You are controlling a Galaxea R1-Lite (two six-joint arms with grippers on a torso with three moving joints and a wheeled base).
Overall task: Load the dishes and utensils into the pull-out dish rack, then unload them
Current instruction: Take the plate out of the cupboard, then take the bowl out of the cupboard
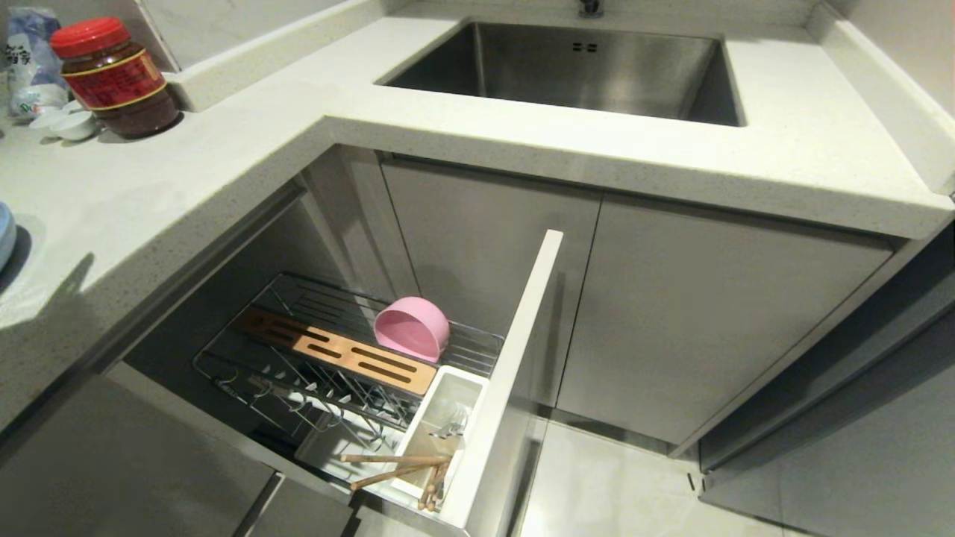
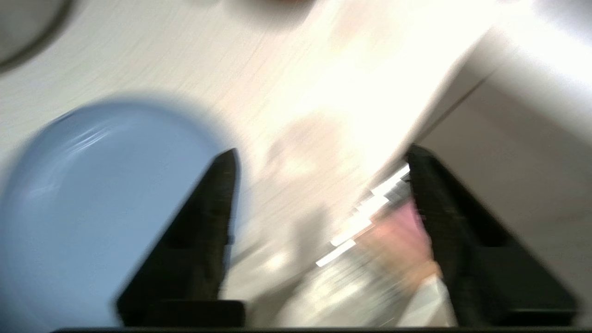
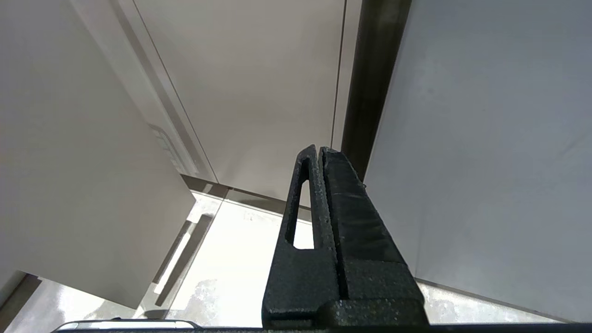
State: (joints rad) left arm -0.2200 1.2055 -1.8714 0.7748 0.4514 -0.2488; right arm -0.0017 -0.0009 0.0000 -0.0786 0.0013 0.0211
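Pink bowl (image 1: 412, 328), chopsticks (image 1: 395, 468) and fork (image 1: 450, 428) sit in the rack (image 1: 477, 350); blue plate (image 2: 97, 203) waits on the counter above, left gripper (image 2: 319, 185) spread empty.

We find no readable text: red-lidded jar (image 1: 116, 78) on countertop (image 1: 224, 149) bears red label, characters illegible; packet (image 1: 30, 60) behind jar shows dark print, unreadable.

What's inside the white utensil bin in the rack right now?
In the white utensil bin, the chopsticks lie tilted, tips sticking out over its edge, and the metal fork shows deeper inside. The bin's bottom is hidden by its walls.
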